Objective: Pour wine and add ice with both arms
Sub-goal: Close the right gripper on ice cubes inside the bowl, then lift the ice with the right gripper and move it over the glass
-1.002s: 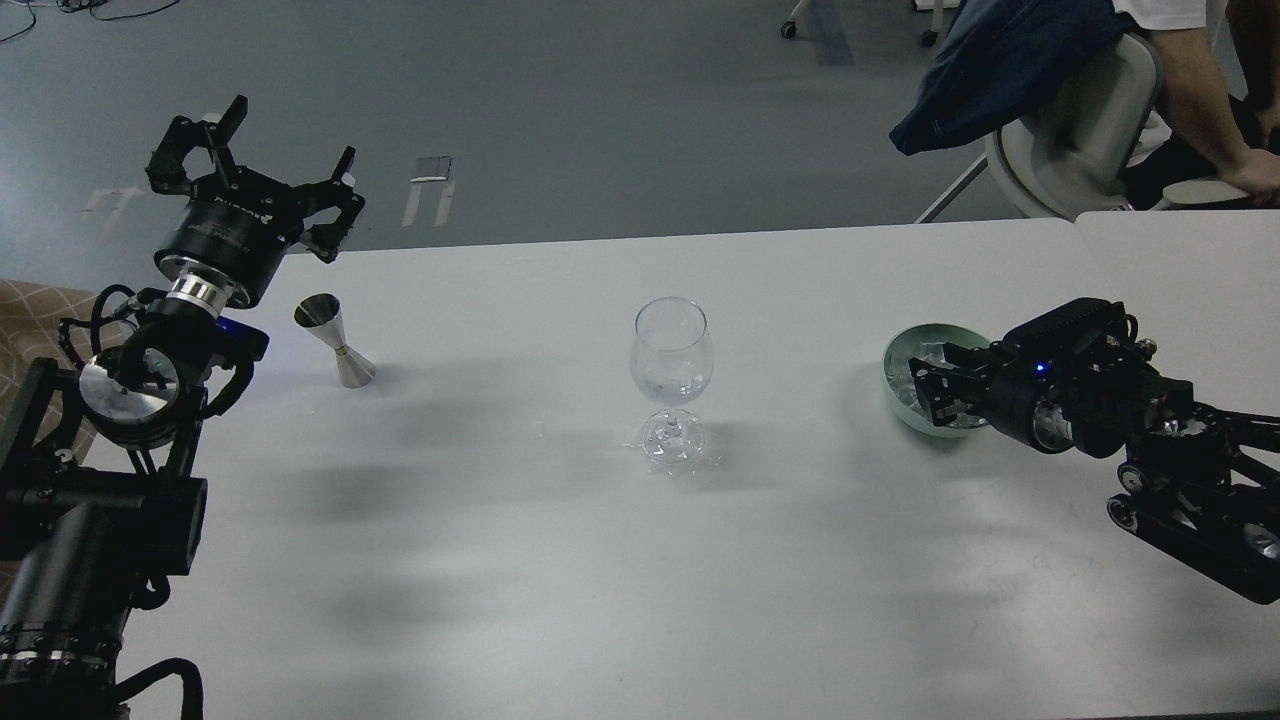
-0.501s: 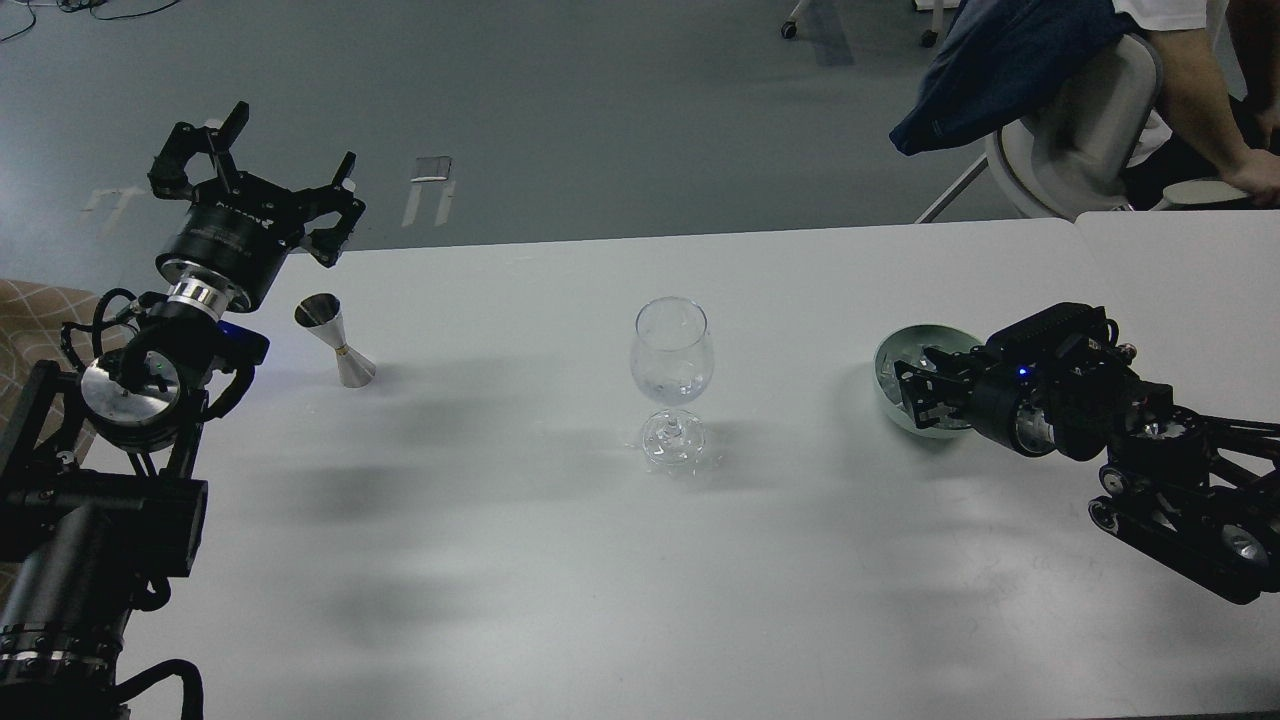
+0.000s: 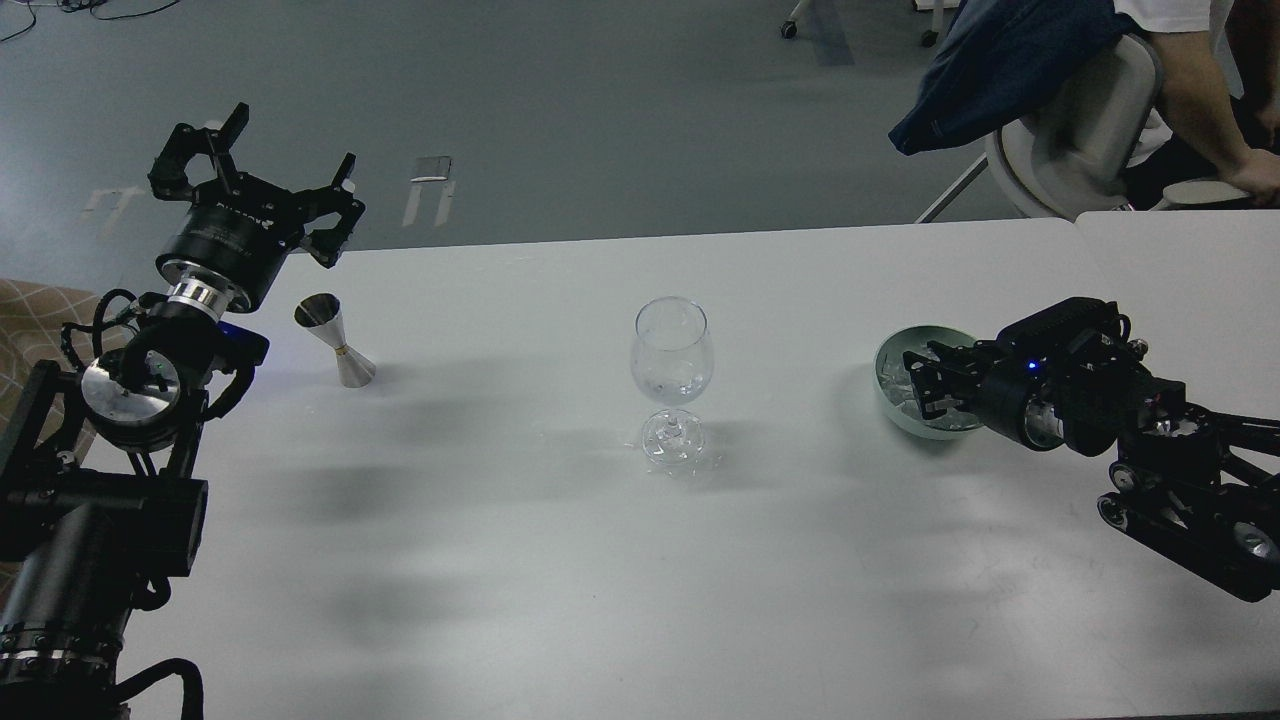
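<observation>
A clear wine glass [image 3: 672,352] stands upright at the table's middle. A pale green bowl [image 3: 893,415] at the right holds clear ice [image 3: 893,387] cubes. My right gripper [image 3: 922,388] reaches in from the right and sits low over the bowl, its dark fingers among the ice; whether they hold a cube is hidden. My left gripper [image 3: 290,150] is open and empty, raised above the table's far left edge. A silver jigger [image 3: 337,341] stands upright just below and right of it.
The white table [image 3: 560,560] has a seam at the far right. A person on a chair [image 3: 1080,120] sits beyond the table's far right corner. Grey floor lies beyond the far edge.
My right gripper pushed left into the bowl, then drew back a little to the right. The bowl ended slightly further left. The left arm has barely moved.
</observation>
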Robot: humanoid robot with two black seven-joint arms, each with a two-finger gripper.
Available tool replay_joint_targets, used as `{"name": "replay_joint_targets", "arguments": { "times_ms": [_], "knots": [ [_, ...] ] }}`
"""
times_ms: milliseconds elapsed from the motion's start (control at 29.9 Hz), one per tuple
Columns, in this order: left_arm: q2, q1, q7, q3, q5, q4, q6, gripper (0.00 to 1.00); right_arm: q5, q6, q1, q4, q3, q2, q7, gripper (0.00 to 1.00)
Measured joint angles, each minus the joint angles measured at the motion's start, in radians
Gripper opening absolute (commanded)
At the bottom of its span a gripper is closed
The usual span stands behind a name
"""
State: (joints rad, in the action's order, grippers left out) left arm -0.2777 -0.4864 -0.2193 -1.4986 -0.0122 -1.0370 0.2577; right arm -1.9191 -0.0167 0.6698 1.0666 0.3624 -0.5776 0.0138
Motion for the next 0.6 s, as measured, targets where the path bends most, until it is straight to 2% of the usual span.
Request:
{"name": "replay_joint_targets", "arguments": {
  "times_ms": [334,601],
  "knots": [
    [-0.008,-0.003,0.0,-0.002,0.0,0.0,-0.001,0.97,0.003,-0.011,-0.003,0.215,0.101,-0.152,0.0,0.1],
    [-0.01,-0.004,0.0,-0.002,0.0,-0.001,-0.004,0.97,0.001,-0.008,0.009,0.379,0.264,-0.164,0.0,0.1]
  ]
}}
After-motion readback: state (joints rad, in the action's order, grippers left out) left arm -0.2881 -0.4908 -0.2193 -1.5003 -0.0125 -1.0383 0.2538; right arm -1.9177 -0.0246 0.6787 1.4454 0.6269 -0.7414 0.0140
